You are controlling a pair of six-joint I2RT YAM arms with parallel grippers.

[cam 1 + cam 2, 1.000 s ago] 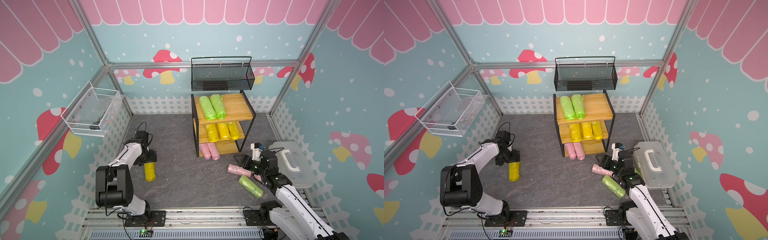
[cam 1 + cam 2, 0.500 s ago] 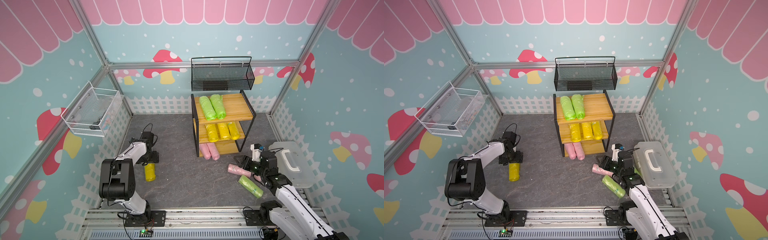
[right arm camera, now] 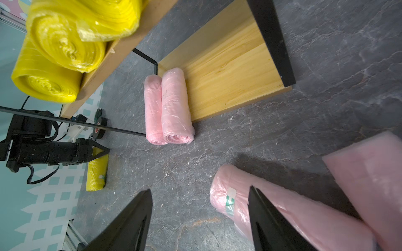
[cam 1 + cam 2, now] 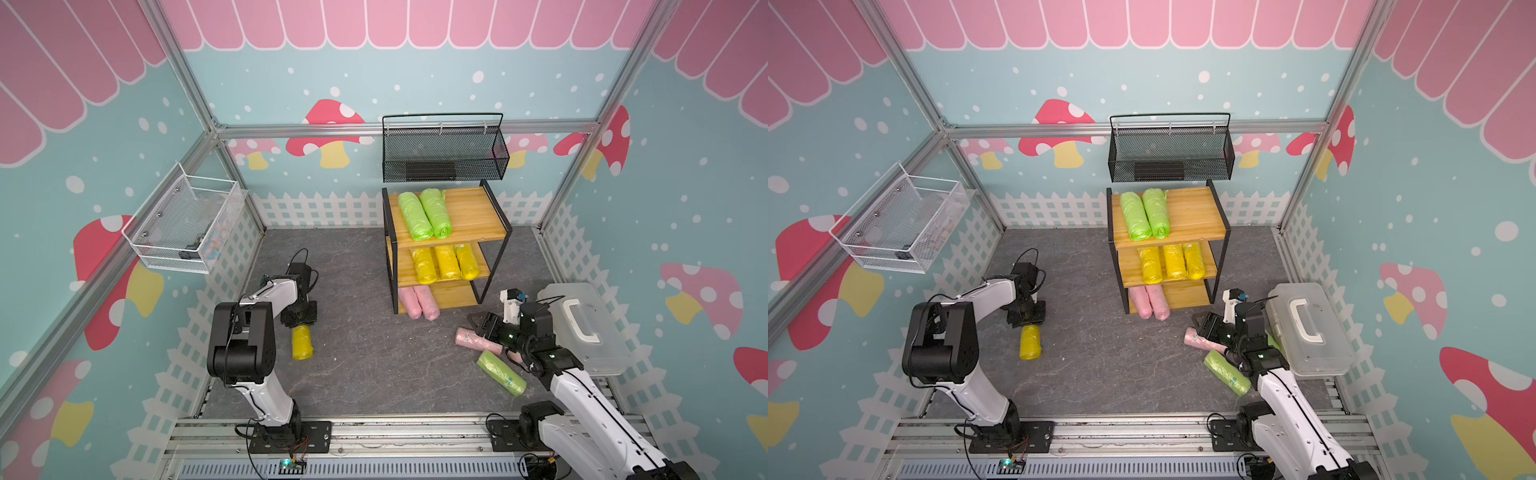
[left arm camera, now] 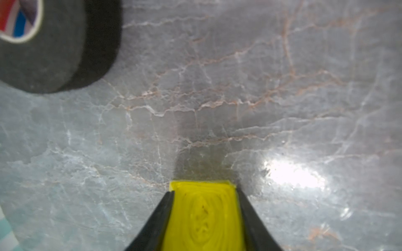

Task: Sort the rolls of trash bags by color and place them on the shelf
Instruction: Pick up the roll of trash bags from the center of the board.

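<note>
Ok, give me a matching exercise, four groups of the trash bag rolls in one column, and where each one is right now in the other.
Things:
1. two green rolls
2. three yellow rolls
3. two pink rolls
4. loose yellow roll

Places:
A. shelf, bottom board
B. between the jaws of the left end effector
C. shelf, top board
D. shelf, middle board

Pairs: 1-C, 2-D, 3-A, 4-B

This is a robot test cell in a lab, dressed with cartoon decor. Bare aluminium frame posts (image 4: pixel 195 95) carry printed walls (image 4: pixel 498 62) of mushrooms, snow dots and a pink awning, with a picket fence drawn along the foot. The left arm (image 4: pixel 274 291) and right arm (image 4: pixel 582 390) are bolted to a metal rail (image 4: pixel 395 432) at the front edge of the grey stone-look floor (image 4: pixel 365 365), beside loose cables and a lit circuit board (image 4: pixel 291 467). A small shelf (image 4: pixel 473 212) stands near the back edge.
</note>
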